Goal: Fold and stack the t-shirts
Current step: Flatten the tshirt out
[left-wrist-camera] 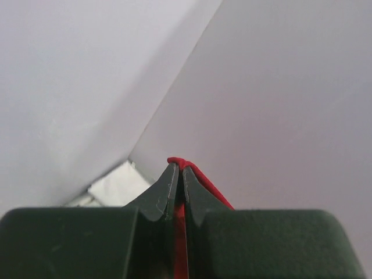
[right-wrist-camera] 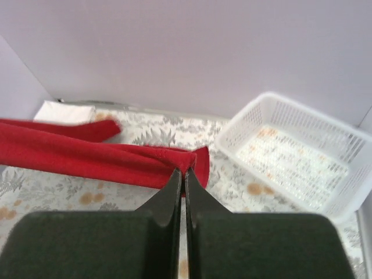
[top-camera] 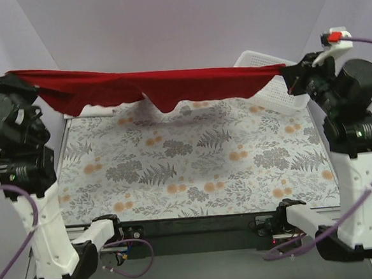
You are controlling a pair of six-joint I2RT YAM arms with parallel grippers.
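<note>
The deep red t-shirt (top-camera: 163, 83) hangs stretched in a long band high above the back of the table, sagging in the middle. My left gripper (top-camera: 12, 76) is shut on its left end, where a red fold (left-wrist-camera: 200, 177) pokes out past the gripper (left-wrist-camera: 178, 167) tips. At the far right my right gripper (top-camera: 288, 70) is shut on the other end, and the red cloth (right-wrist-camera: 87, 154) runs off to the left from this gripper (right-wrist-camera: 181, 172). A folded white t-shirt (right-wrist-camera: 64, 111) lies flat at the back left corner (top-camera: 101, 109), partly hidden behind the red one.
A white plastic mesh basket (top-camera: 273, 82) stands at the back right corner (right-wrist-camera: 296, 151), far below my right gripper. The table (top-camera: 194, 171) wears a floral cloth. Pale walls close in the back and both sides.
</note>
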